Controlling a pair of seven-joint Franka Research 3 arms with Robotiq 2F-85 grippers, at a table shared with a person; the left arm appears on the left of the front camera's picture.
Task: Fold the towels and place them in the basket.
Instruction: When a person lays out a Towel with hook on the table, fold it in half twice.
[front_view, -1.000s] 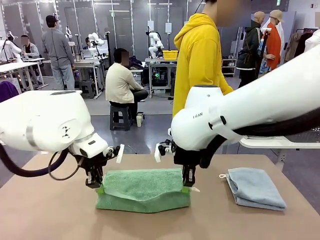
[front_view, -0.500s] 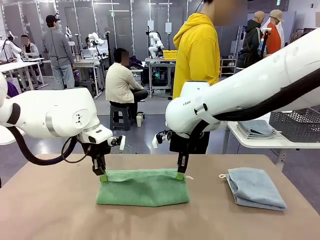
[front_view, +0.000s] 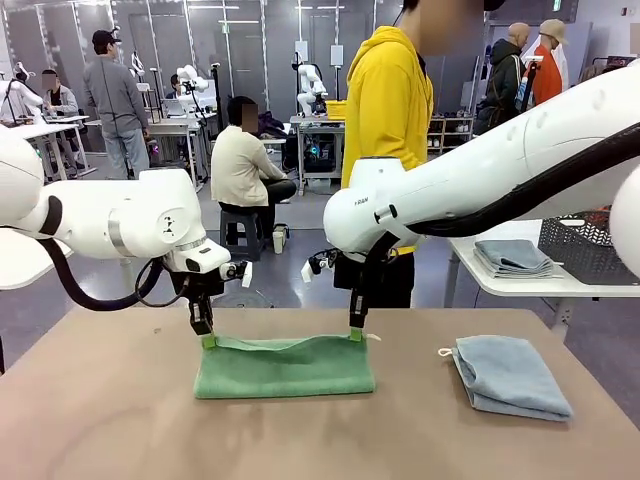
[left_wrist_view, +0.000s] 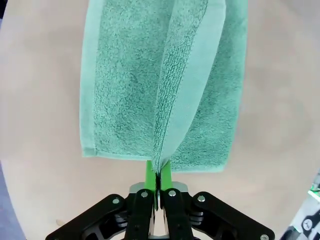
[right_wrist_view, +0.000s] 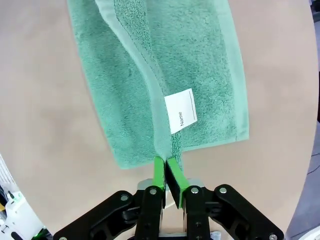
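Green terry is what both arms are working: a small green terry hand towel (front_view: 283, 366) lies in a long folded band on the light brown table (front_view: 100, 430), with its top layer lifted at the two far corners. The black, green-padded left pincer (front_view: 207, 338) is clamped tight on the far corner at the towel's left end. The right pincer (front_view: 354, 332) is clamped just as tight on the far corner at the towel's right end, close to the towel's white name tag (right_wrist_view: 181, 111). In both wrist views the pinched hem stands up as a thin ridge above the layer lying flat beneath it. Gripping both corners at the same low height seems meant to keep that hem stretched, so the fold lands square rather than bunched; the middle sags only a little. I judge the fold close to being laid down, with letting go as the likely next need. A folded pale blue-grey terry towel (front_view: 508, 375) rests on the table well to the right of the green towel, apparently set aside. The dark grey lattice plastic basket (front_view: 590, 250) stands beyond and to the right of the green towel on a white side table, beside a stack of folded grey-blue cloths (front_view: 512, 256), so neither of the two towels is in it yet.
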